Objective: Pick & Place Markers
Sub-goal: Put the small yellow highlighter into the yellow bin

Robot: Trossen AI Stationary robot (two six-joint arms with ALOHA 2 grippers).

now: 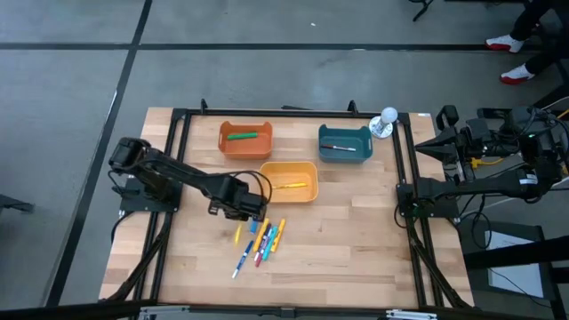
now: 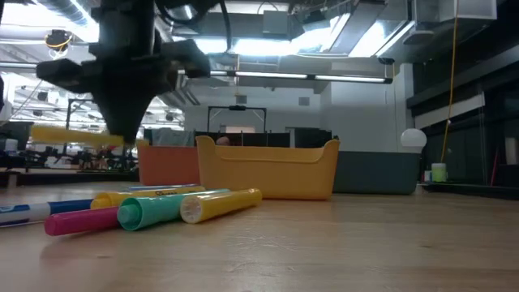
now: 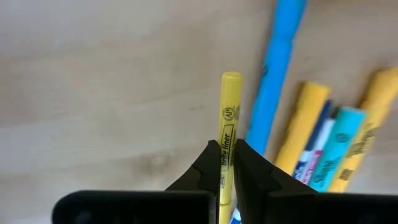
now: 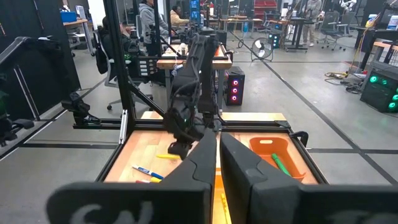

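Observation:
My left gripper [image 1: 242,212] hangs just left of the yellow bin [image 1: 289,180], pointing down, shut on a yellow marker [image 2: 77,135]. That marker sits level above the table. Several loose markers [image 1: 262,240] in blue, yellow, pink and green lie flat on the wood below and beside it [image 2: 162,207]. The orange bin [image 1: 245,138] holds a green marker. The teal bin [image 1: 344,142] and the yellow bin hold one marker each. My right gripper [image 4: 217,138] waits shut and empty, raised at the table's right side. My left gripper pinches the yellow marker's barrel [image 3: 226,155] between its two fingers, near one end; the long free part [image 3: 231,87] sticks out to one side. The fingers [image 2: 126,130] come from above, pointing down, and lie across the marker. It hangs level, clear of the table.
The three bins stand on the table's far half. A small white ball on a stand [image 1: 388,117] is at the far right corner. A black frame [image 1: 178,124] rims the table. Bare wood lies to the right of the marker pile.

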